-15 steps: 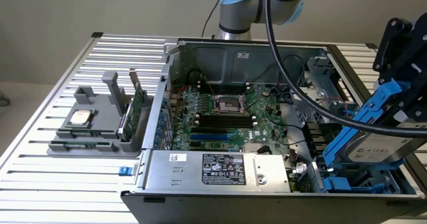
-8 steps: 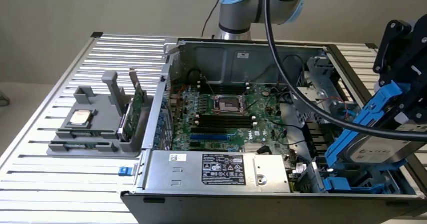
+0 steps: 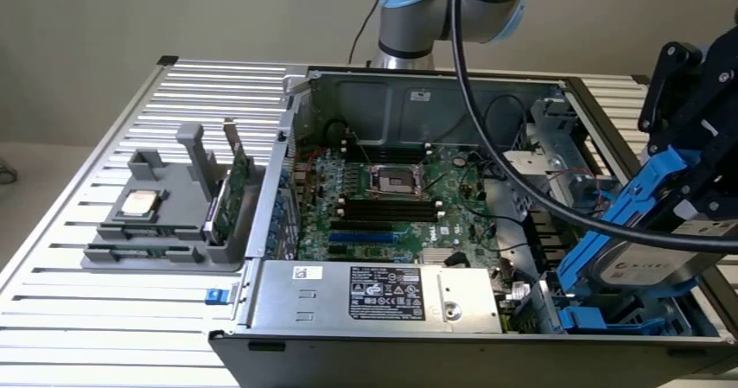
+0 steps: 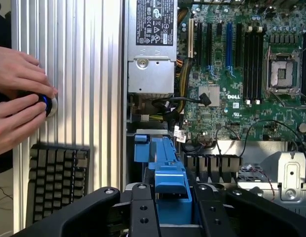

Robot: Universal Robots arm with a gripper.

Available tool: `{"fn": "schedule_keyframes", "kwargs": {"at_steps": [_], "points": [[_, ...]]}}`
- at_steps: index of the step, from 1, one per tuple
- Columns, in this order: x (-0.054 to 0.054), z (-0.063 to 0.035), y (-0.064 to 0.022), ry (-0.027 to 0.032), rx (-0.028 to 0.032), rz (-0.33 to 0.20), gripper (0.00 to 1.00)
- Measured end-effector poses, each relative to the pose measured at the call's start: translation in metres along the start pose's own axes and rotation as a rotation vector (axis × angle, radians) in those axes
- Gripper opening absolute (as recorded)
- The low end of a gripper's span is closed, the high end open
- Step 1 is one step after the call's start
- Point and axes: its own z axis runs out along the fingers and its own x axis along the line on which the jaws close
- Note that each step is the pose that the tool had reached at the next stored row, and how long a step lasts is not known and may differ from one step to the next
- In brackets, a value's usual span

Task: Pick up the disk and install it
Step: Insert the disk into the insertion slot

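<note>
The open computer case [image 3: 403,94] stands on the slatted metal bench [image 3: 116,319], filling its middle and the exterior view's right side. Inside lie the motherboard [image 3: 392,206] with an empty CPU socket [image 3: 392,181], and a power supply [image 3: 381,293] against the case's near wall. The gripper [image 4: 172,207] is clamped on the disk [image 3: 648,265], fingers either side of its blue carrier; the disk hangs tilted above the blue drive bay [image 3: 611,323] at the case's right end, not seated. Toward the bench's left edge, a grey tray [image 3: 173,224] holds a small silver chip [image 3: 140,203] lying flat and a green circuit card [image 3: 238,189] standing upright. Just inside the bench edge, a person's hands [image 4: 17,103] rest on a blue-lit knob [image 4: 48,104] beside a keyboard [image 4: 57,177]. A pale wall stands behind.
</note>
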Motion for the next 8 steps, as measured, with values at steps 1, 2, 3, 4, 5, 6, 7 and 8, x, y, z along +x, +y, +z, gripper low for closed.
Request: {"fn": "schedule_keyframes", "kwargs": {"at_steps": [1,2,3,4,5,6,7,8], "points": [[0.0002,0.0011,0.0001,0.0001,0.0000,0.000,0.33],[0.0003,0.0024,0.0001,0.0001,0.0000,0.000,0.33],[0.0003,0.0040,0.0000,0.0002,0.0000,0.000,0.33],[0.0004,0.0056,-0.0001,0.0001,0.0001,0.000,0.33],[0.0004,0.0071,-0.0001,-0.0001,0.0001,0.000,0.33],[0.0004,0.0086,-0.0002,-0.0004,0.0002,0.000,0.33],[0.0004,0.0098,-0.0003,-0.0007,0.0002,0.000,0.33],[0.0004,0.0108,-0.0004,-0.0012,0.0002,0.000,0.33]]}}
